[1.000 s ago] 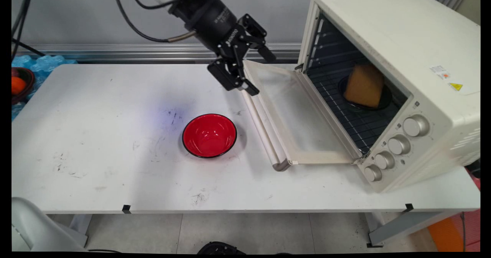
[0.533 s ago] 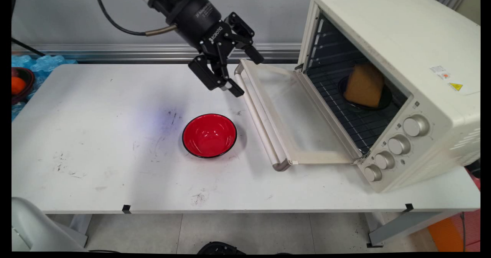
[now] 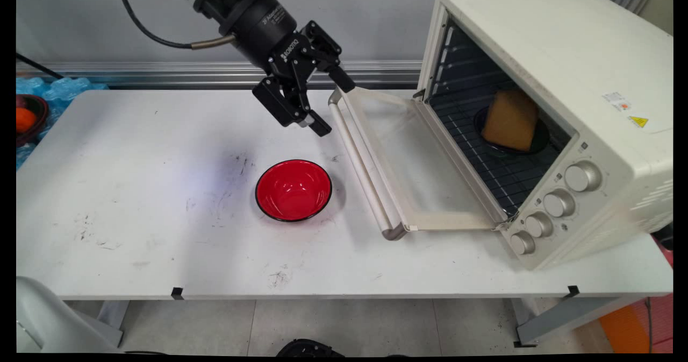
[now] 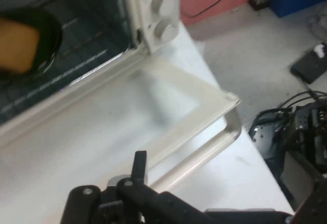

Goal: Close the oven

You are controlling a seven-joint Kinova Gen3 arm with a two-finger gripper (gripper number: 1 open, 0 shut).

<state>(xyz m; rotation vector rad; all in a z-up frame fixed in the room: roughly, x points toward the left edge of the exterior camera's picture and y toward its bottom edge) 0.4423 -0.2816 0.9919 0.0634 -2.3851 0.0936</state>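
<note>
My black gripper (image 3: 333,106) hangs open and empty above the table, just left of the far end of the oven door's handle (image 3: 361,171). The cream toaster oven (image 3: 564,55) stands on the right with its door (image 3: 424,174) folded down flat. Inside, on the wire rack, an orange-brown block (image 3: 510,120) rests in a black dish (image 3: 540,139). A red bowl (image 3: 293,190) sits empty on the table, nearer the front than the gripper. In the hand view the door (image 4: 117,132), its handle (image 4: 204,155) and the block (image 4: 18,45) lie ahead, with one finger (image 4: 139,165) rising at the bottom.
At the table's far left edge, a dark bowl with something orange (image 3: 24,119) lies beside blue plastic wrap (image 3: 59,89). The oven's knobs (image 3: 559,203) face the front left. Black cables (image 3: 156,31) hang from the arm. A metal rail (image 3: 161,72) runs along the wall.
The gripper has drawn back leftward, from over the door's far corner to just left of the handle. It stayed open. The door, bowl and oven have not moved.
</note>
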